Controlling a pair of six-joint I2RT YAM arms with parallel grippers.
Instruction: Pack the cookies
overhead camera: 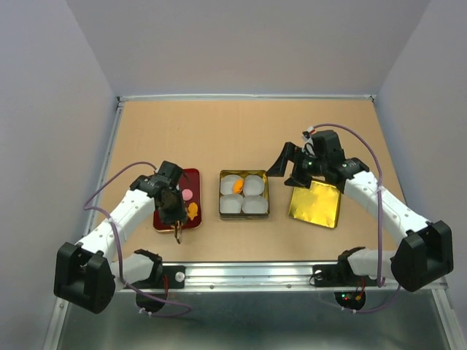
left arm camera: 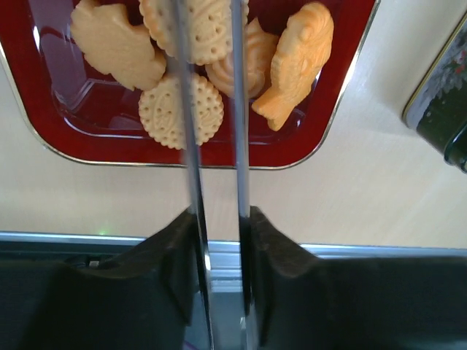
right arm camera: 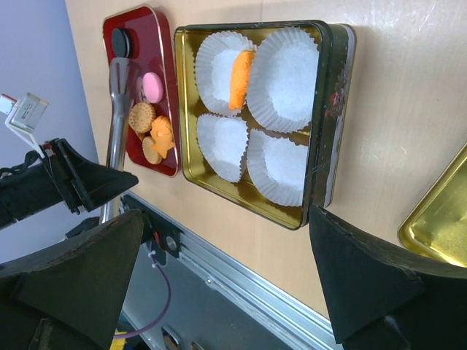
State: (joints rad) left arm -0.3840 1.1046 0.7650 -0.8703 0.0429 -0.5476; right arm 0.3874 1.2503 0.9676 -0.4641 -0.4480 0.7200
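Over the tray [left arm camera: 51, 117], the left hand [left arm camera: 219, 222] grips tongs [left arm camera: 191, 146], partly hiding cookies [left arm camera: 295, 62]; right hand [right arm camera: 226, 215] open.

Left end effector [overhead camera: 174, 207] lowered, clamped on tongs [left arm camera: 191, 146], right end effector [overhead camera: 289, 170] wide open

paper cups [right arm camera: 284, 73]: 4 | cookies [left arm camera: 164, 109]: at least 8 (pile overlaps) | tin [right arm camera: 332, 109]: 1 | lid [overhead camera: 315, 205]: 1 | tray [left arm camera: 44, 73]: 1

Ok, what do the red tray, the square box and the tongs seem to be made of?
The red tray looks glossy with a silvery rim: lacquered metal or plastic, unclear. The square box is shiny gold inside, dark printed outside: likely tinplate. The tongs are thin bright silver blades: probably steel.
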